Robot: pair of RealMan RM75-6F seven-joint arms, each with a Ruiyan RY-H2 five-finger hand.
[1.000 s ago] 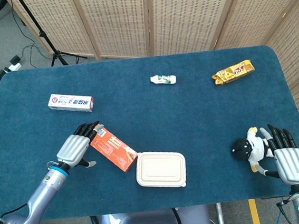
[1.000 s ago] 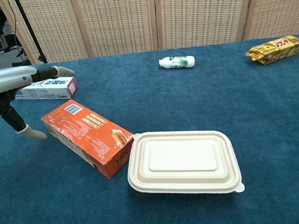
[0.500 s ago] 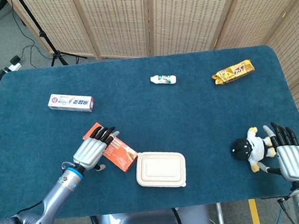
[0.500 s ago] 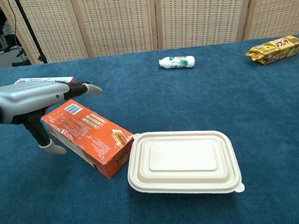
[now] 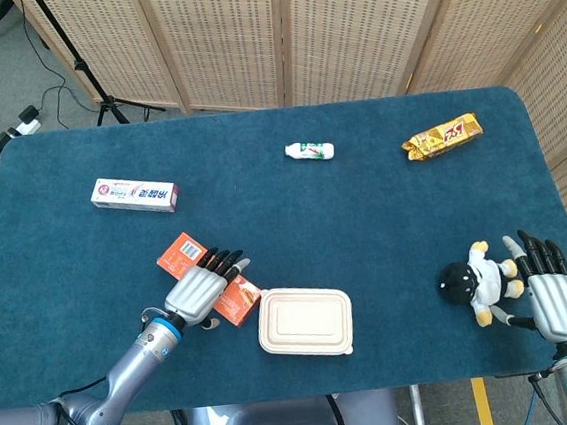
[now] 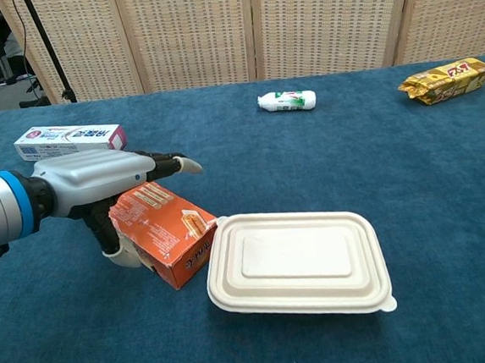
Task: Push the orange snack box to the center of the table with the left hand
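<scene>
Down near the front left of the table (image 5: 85, 242), the orange box (image 5: 196, 268) lies flat, one corner touching the white container (image 5: 305, 321). Over it lies the left hand (image 5: 202, 283), fingers stretched flat across its top and thumb down at its near side, grasping nothing. At the front right, the right hand (image 5: 552, 292) rests with fingers spread, just beside the penguin toy (image 5: 476, 278). Farther back lie the toothpaste (image 5: 134, 193), bottle (image 5: 310, 151) and snack bag (image 5: 442, 137).
</scene>
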